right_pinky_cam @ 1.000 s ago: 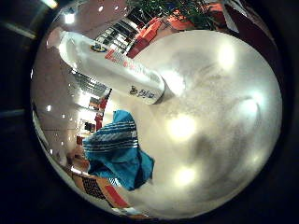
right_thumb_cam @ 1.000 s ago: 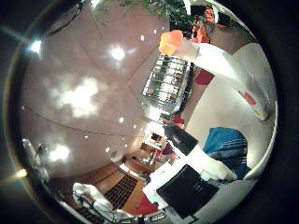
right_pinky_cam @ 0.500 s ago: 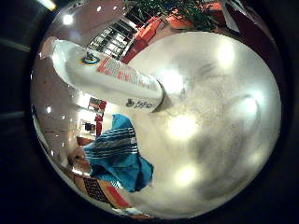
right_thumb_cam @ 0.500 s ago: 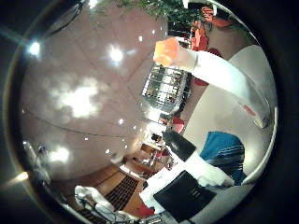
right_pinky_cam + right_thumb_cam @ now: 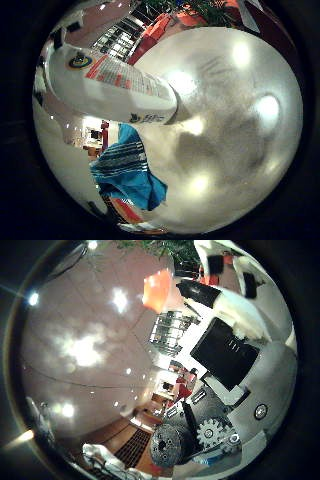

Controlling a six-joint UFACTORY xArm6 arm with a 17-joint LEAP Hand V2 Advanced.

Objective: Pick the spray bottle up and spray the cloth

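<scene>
The white spray bottle point(image 5: 110, 85) with a printed label stands on the shiny round table point(image 5: 235, 130) and fills much of the little finger side view, close to my palm. Its orange spray head point(image 5: 158, 288) shows in the thumb side view. My right hand point(image 5: 225, 370) has its black and white fingers point(image 5: 226, 345) curled across the bottle's white body. The blue striped cloth point(image 5: 125, 172) lies crumpled on the table beside the bottle's base.
A metal rack point(image 5: 172, 332) stands beyond the table. Red chairs point(image 5: 165, 25) and a green plant point(image 5: 205, 8) are past the table's far edge. A ceiling with bright lamps point(image 5: 85, 350) fills much of the thumb side view.
My palm has come close to the bottle, which now looms much larger. The fingers have swung in from the view's edge and curled across the bottle's body. The cloth has not moved.
</scene>
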